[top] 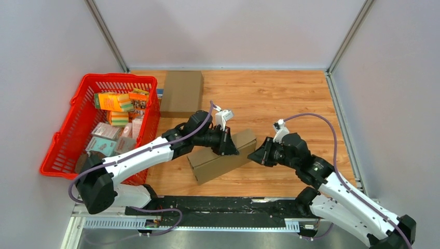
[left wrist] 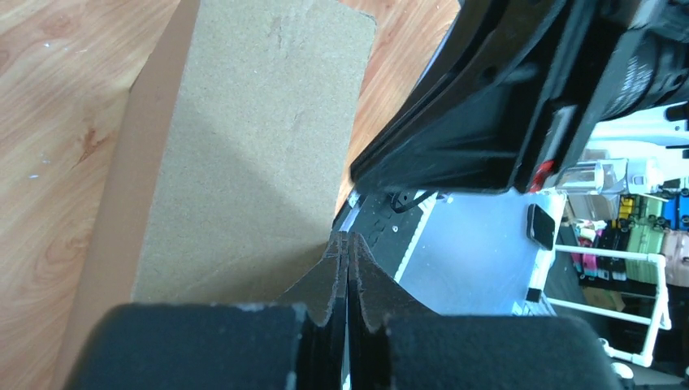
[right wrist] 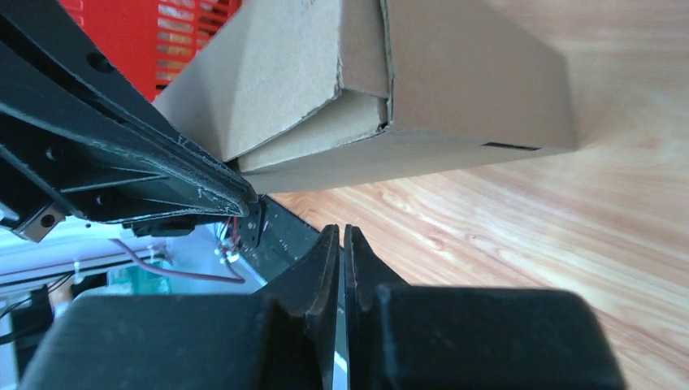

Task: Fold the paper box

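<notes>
Paper box (top: 222, 156): on table (top: 290, 98), long axis running near-left to far-right.
Left gripper (top: 232, 149): fingers pressed together, empty, over the box top at mid-length.
Right gripper (top: 252, 156): closed, empty, just beside the box's right end, so nearer that end.

Bright, even light; wrist views blurry up close.

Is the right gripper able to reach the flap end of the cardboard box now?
Probably yes: the right gripper points at the end of the cardboard box, only bare table between them; the left gripper is close by, over the box.
</notes>
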